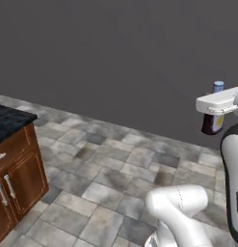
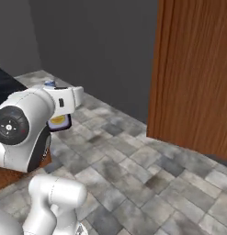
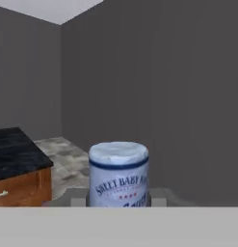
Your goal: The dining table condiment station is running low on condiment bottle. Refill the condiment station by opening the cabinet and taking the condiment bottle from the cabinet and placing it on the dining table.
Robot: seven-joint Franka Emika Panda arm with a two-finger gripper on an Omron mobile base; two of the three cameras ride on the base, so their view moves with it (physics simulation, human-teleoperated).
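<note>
My gripper [image 1: 214,107] is shut on the condiment bottle [image 1: 212,123], a small dark bottle with a pale blue cap, and holds it upright in the air above the tiled floor. From the right base view the bottle [image 2: 59,122] hangs just under the white hand, with the gripper [image 2: 58,105] around its upper part. The hand view looks at the bottle's pale cap and label [image 3: 119,173] from very close, between the fingertips [image 3: 77,197]. A black stone top on a reddish wood base [image 1: 9,120] stands at the left; I cannot tell whether it is the dining table. The tall wood panel at the right looks like the side of the cabinet.
The black-topped unit has a drawer and doors with silver handles [image 1: 8,185]. A tall reddish-brown wood panel [image 2: 193,78] stands on the floor at the right. Grey walls [image 1: 115,58] close the room behind. Grey stone tiles [image 1: 106,178] lie between the unit and the arm.
</note>
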